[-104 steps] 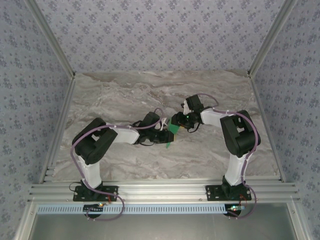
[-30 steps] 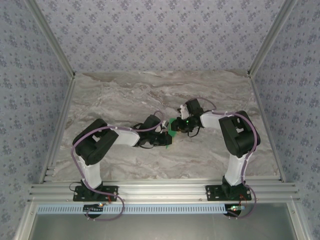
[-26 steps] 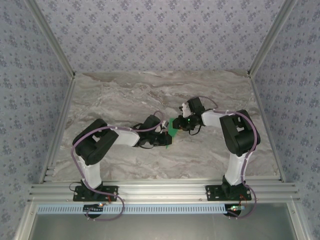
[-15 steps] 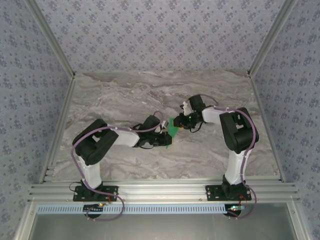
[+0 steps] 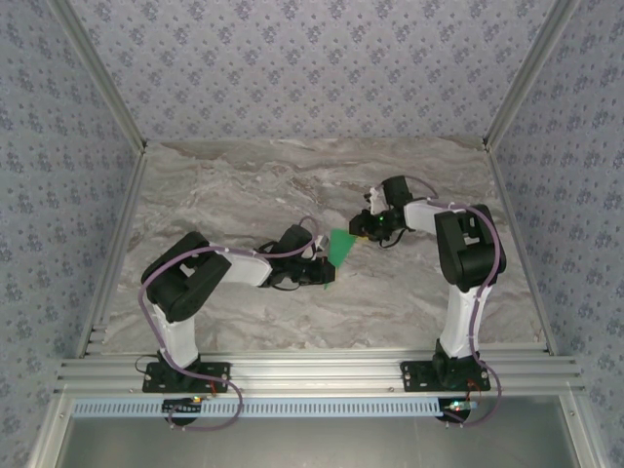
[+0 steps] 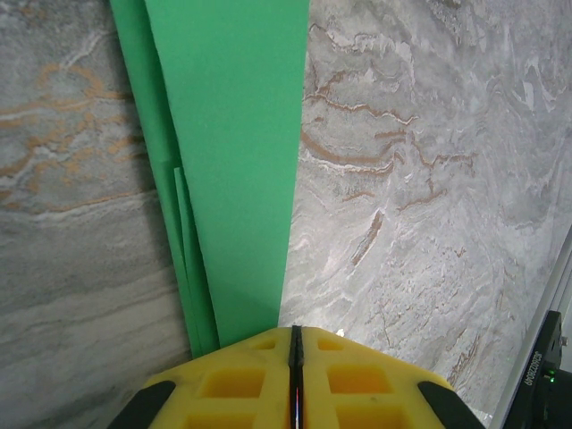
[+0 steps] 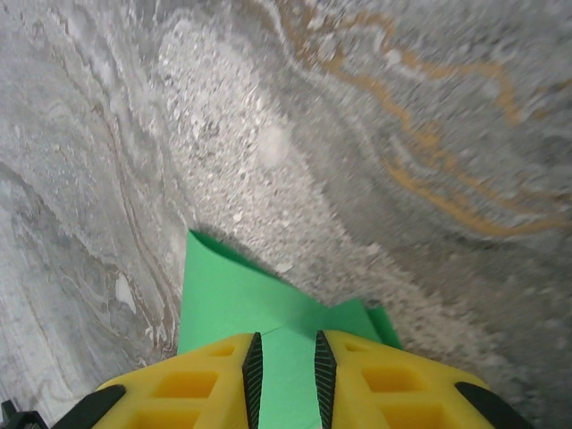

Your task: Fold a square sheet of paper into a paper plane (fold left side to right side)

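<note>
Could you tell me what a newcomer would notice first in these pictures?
The bright green folded paper stands out at the middle of the grey marble table, between the two arms. The left claw, with yellow fingers, is shut on one end of it. The right claw sits at the other end with its fingers slightly apart and green showing in the gap.

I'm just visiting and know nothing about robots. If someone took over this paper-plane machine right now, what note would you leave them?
Left gripper: shut at the near end of the green paper; I cannot tell if it is pinching or only pressing.
Right gripper: jaws slightly apart over the paper's far end, with no sure grip.
Paper: in the middle of the table, between the two grippers.
Done: folded into a narrow, layered strip with creases.
Left: probably more folds, since no finished dart shape shows.
</note>
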